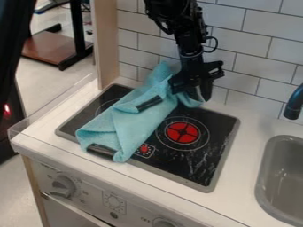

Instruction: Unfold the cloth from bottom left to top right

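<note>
On the white worktop (pixel 231 198) sits a big black stove top (pixel 204 162). To its right is a gray sink (pixel 281 177). The blue cloth (pixel 139 128) lies folded over the left and back part of the stove top. It is long and runs on a slant, from the bottom left up to the top right. The black gripper (pixel 193 90) is at the cloth's top right end, up against it. I cannot tell if it is wide or narrow, or if it has the cloth. The bottom left end lies far down and left of it, so starting there looks like a long trip.
</note>
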### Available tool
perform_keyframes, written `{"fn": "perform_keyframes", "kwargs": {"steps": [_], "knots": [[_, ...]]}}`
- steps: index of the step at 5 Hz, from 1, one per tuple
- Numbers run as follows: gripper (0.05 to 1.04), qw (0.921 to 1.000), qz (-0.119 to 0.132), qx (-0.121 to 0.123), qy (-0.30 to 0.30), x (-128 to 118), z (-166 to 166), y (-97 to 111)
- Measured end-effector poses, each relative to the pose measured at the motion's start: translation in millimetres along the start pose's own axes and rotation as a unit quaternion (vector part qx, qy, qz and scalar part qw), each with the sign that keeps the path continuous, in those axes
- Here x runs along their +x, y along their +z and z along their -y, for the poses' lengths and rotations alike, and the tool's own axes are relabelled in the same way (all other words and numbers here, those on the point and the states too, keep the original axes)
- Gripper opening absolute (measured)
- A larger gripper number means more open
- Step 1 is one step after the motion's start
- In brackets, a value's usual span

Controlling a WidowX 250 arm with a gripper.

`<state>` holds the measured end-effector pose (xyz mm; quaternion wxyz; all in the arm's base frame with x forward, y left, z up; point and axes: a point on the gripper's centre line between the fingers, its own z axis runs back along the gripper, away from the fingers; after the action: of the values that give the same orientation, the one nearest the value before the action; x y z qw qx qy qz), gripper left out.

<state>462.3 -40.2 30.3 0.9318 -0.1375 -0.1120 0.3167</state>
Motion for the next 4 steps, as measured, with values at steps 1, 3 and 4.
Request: {"fn": "perform_keyframes", "kwargs": {"steps": [1, 3, 4], "knots": [[0.775, 1.0, -0.007, 0.005, 0.0, -4, -3, -3], [1.009, 0.9997, 0.0, -0.021, -0.008, -8, 6, 24], [0.999, 0.9993, 0.002, -0.033, -0.019, -12, 9, 43]]}}
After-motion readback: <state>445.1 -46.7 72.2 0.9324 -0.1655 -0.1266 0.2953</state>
